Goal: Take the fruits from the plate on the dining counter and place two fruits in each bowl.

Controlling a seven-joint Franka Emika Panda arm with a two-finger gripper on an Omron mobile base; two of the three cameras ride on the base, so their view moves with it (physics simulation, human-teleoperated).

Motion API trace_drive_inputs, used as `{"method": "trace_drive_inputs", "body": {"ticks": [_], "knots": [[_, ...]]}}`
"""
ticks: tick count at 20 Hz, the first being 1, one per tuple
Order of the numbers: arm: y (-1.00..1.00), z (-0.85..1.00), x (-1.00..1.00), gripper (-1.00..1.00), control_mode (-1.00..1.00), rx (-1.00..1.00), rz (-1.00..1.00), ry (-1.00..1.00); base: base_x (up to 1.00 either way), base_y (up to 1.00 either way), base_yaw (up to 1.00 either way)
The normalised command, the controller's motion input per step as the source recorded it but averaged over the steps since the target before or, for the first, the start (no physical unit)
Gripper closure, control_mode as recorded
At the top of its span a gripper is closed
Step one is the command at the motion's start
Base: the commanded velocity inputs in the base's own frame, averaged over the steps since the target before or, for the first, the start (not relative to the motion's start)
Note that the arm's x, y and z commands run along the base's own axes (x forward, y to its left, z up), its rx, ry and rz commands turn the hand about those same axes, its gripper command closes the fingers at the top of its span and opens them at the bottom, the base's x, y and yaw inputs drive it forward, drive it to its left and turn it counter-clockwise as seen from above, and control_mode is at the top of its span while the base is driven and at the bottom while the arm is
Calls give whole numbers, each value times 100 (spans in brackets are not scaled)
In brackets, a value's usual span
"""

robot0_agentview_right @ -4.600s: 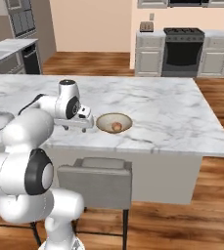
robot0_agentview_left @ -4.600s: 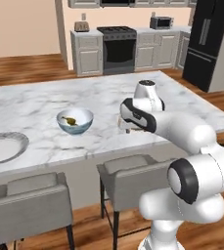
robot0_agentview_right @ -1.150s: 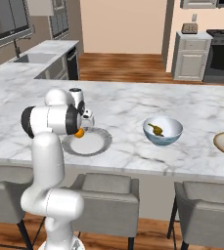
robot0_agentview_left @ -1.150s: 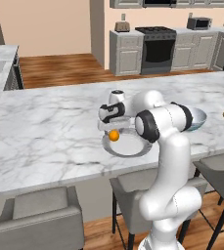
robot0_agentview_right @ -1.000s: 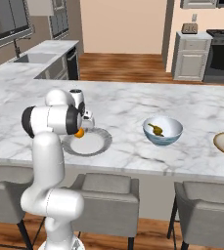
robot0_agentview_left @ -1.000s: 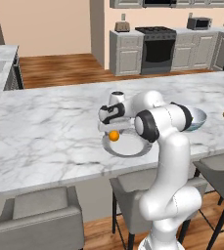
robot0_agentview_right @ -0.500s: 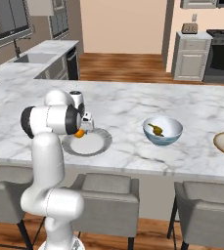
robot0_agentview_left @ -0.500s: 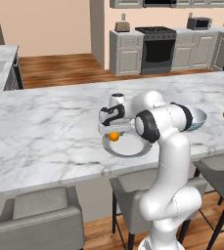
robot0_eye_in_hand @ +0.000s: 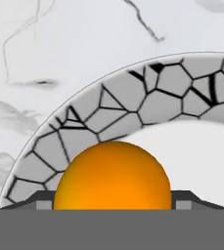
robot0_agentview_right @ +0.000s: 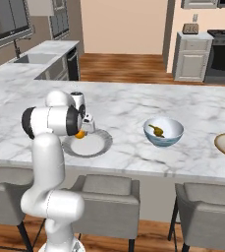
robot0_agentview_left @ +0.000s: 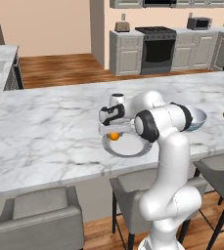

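While the orange (robot0_eye_in_hand: pixel 112 175) sits between its fingertips, the tool's (robot0_agentview_left: pixel 114 135) grip is unclear.

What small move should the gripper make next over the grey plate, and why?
Probably finish closing on the round orange, then lift. The gripper sits low over the round grey-silver plate with the orange between its finger tips, which flank it without yet showing a firm squeeze. The orange still rests on the plate.
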Motion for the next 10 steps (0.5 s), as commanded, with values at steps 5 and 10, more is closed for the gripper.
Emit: {"method": "trace_drive_inputs", "body": {"ticks": [5, 10], "knots": [[-12, 82, -34, 100, -100, 0, 0, 0, 0, 0, 0], [-42, 56, -93, 100, -100, 0, 0, 0, 0, 0, 0]]}}
